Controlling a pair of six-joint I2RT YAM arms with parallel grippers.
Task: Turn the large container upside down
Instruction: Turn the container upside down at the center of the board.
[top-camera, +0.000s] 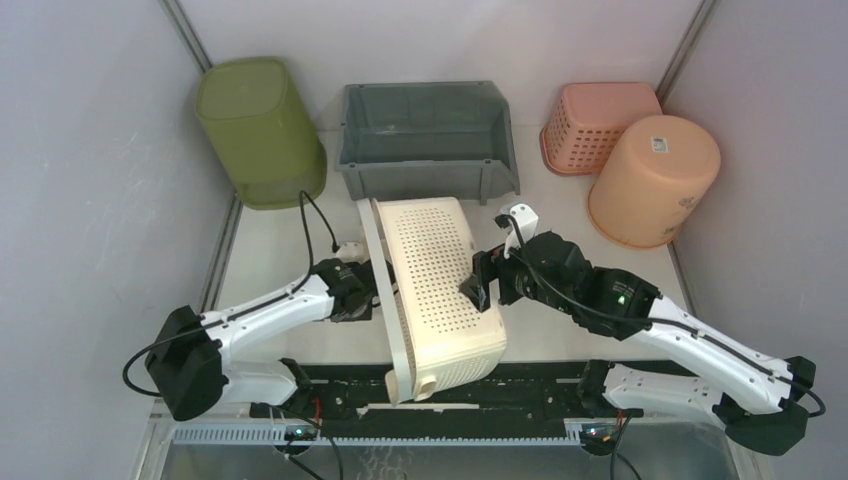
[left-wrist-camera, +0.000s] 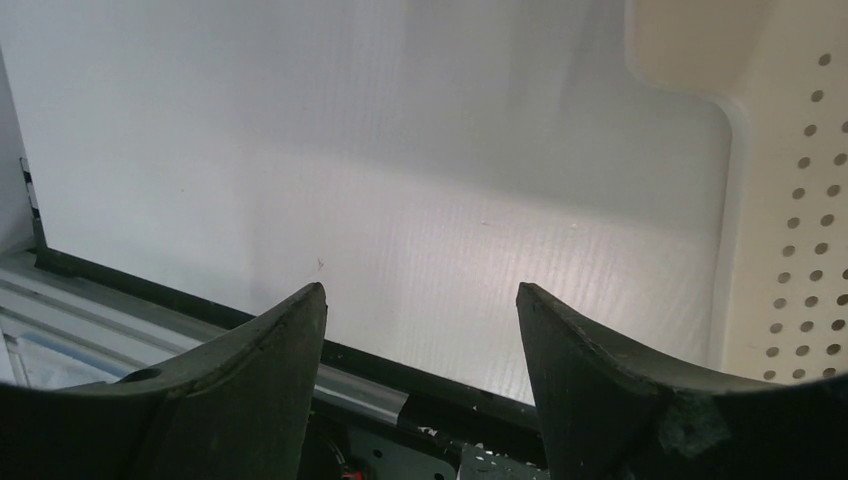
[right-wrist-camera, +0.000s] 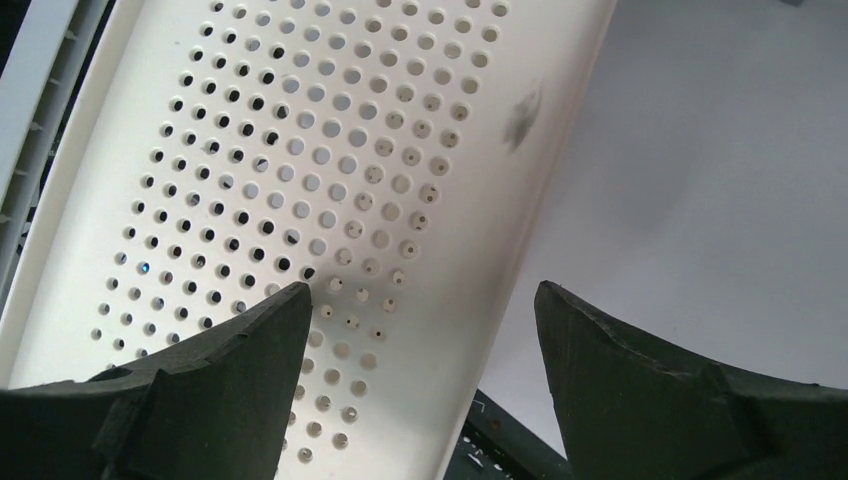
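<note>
From above, the white basket is lying on its side mid-table, between the 2 claws. Its rim is facing the left claw, and the right claw is just beside its far flank. A green bin, grey bin, pink basket and orange bucket are sitting behind.

At the left wrist, the left claw is gaping wide and gripping nothing, with the white basket at its right.

At the right wrist, the right claw is spread wide and holding nothing, with the white basket lying just past its fingers
</note>
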